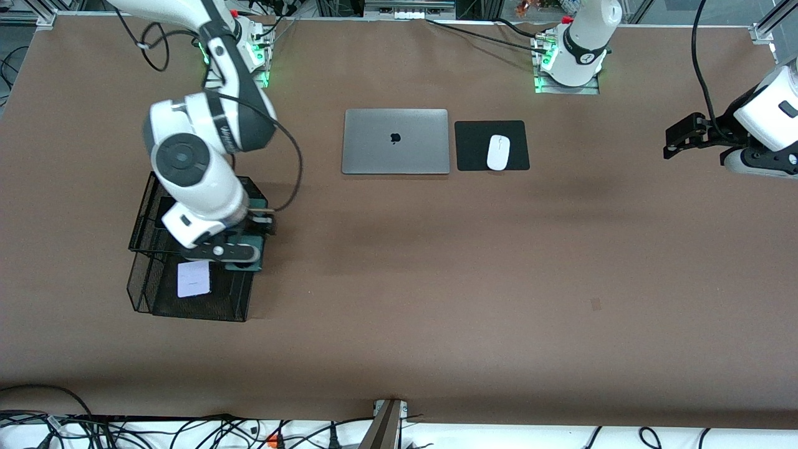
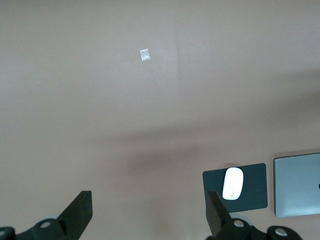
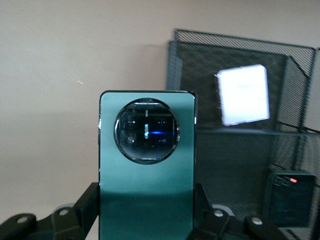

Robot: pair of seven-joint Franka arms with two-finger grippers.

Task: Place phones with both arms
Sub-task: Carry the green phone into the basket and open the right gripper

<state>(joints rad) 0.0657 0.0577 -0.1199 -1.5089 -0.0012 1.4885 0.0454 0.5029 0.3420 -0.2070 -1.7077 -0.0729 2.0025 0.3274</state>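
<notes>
My right gripper (image 1: 242, 251) is shut on the dark green phone (image 1: 256, 242) and holds it over the edge of a black mesh two-tier rack (image 1: 141, 227) on the side toward the table's middle. In the right wrist view the green phone (image 3: 146, 165) with its round camera ring sits between the fingers (image 3: 86, 200). The pale lilac-white phone (image 1: 194, 278) lies in the rack's lower tier, also in the right wrist view (image 3: 243, 95). The black phone (image 3: 291, 197) lies in the rack's other tier; the arm hides it in the front view. My left gripper (image 1: 679, 138) is open and empty, waiting at the left arm's end of the table.
A closed grey laptop (image 1: 395, 141) lies mid-table near the bases, with a white mouse (image 1: 498, 152) on a black pad (image 1: 477, 146) beside it. Both show in the left wrist view, mouse (image 2: 232, 183) and laptop (image 2: 297, 185). A small tape mark (image 1: 595, 304) is on the brown table.
</notes>
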